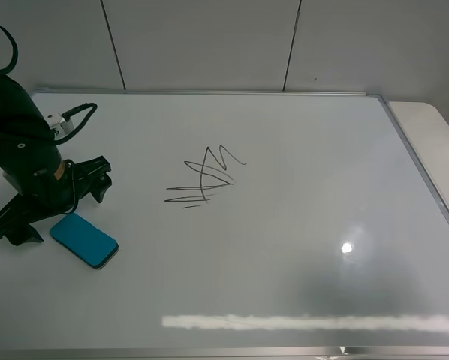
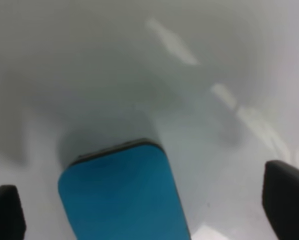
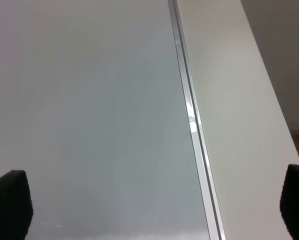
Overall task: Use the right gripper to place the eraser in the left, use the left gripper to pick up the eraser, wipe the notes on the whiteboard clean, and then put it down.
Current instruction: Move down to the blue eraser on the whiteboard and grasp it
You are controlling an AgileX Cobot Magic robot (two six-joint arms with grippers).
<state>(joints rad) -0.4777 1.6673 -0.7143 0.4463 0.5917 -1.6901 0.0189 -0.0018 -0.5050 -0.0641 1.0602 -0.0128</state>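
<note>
L end effector (image 1: 55, 204): fingers spread wide, grips nothing, arm cut off at frame edge | eraser (image 1: 83, 240): teal, flat on whiteboard (image 1: 299, 225) far left, just beside L fingers; wrist view blurred | notes (image 1: 206, 178): black zigzag scribble, unreadable | R end effector (image 3: 153, 202): wide open, empty, only tips visible, above board frame beside counter (image 3: 239, 125)

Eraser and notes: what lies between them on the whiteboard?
Nothing. In the exterior high view, only bare glossy whiteboard separates the eraser from the notes. The wrist views do not show that stretch.
</note>
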